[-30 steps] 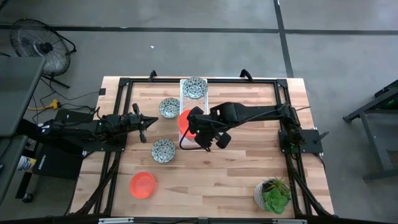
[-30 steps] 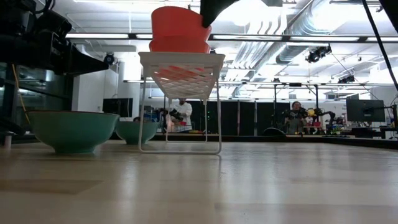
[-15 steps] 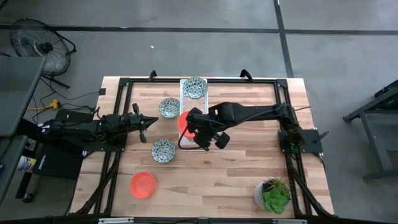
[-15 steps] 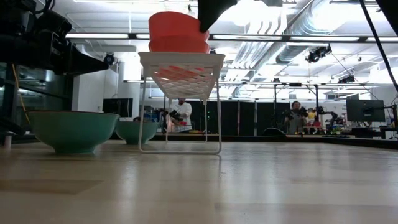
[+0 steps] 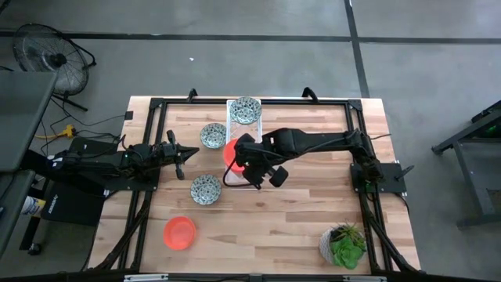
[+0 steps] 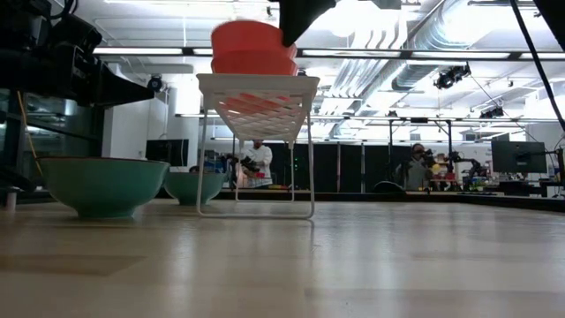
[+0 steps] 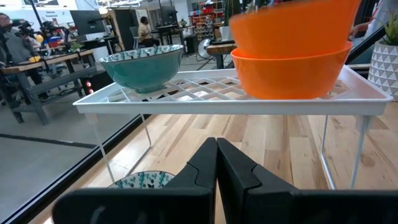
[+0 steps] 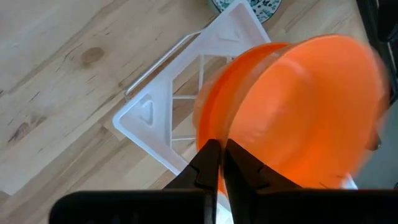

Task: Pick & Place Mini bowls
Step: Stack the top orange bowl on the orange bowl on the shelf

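Right gripper over the near end of the white lattice tray, fingers pinched on the rim of an orange-red mini bowl, tilted and held just above a second orange-red bowl resting on the tray's lattice. In the right wrist view, dark fingers closed tight over the upper bowl's edge, lower bowl showing just beneath. In the low view, both orange bowls stacked close atop the raised tray. Patterned grey-green bowl sitting at the tray's far end. Another patterned bowl on the wooden counter just left of the tray, a third patterned bowl nearer the front, and a third orange-red bowl farther front-left, well apart from the tray. Left gripper well above the counter at the left, fingers pressed together, holding nothing. Potted green plant at the counter's front-right corner. People visible in the room beyond.
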`<state>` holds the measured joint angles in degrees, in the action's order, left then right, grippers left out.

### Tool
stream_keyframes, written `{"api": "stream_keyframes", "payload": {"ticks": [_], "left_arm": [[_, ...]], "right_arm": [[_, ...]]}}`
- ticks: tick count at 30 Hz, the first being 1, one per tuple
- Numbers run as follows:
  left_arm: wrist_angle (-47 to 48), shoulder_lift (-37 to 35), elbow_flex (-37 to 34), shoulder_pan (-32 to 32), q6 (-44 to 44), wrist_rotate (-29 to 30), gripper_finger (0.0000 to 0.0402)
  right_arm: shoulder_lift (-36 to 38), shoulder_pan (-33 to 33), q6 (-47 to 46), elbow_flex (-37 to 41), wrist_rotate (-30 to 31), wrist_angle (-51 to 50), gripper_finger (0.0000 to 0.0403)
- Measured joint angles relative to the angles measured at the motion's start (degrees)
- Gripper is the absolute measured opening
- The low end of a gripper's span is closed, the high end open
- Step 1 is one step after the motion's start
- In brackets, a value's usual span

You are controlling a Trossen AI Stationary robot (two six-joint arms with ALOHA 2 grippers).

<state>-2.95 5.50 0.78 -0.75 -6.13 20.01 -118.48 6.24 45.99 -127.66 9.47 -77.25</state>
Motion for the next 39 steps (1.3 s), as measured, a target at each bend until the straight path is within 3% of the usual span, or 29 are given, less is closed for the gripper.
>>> {"api": "stream_keyframes", "payload": {"ticks": [19,34,39], "left_arm": [[-0.01,0.02,0.0,-0.02,0.0,0.0,0.0001],[-0.01,0.0,0.0,-0.01,0.0,0.01,0.0001],[-0.01,0.02,0.0,0.0,0.0,0.0,0.0001]], "right_arm": [[0.04,0.15,-2.82,-0.1,2.17,0.39,0.0076],[1.4,1.65,-7.35,-0.24,3.98,-1.01,0.008],[1.7,3.85,-11.62,-0.26,9.63,-1.91,0.0074]]}}
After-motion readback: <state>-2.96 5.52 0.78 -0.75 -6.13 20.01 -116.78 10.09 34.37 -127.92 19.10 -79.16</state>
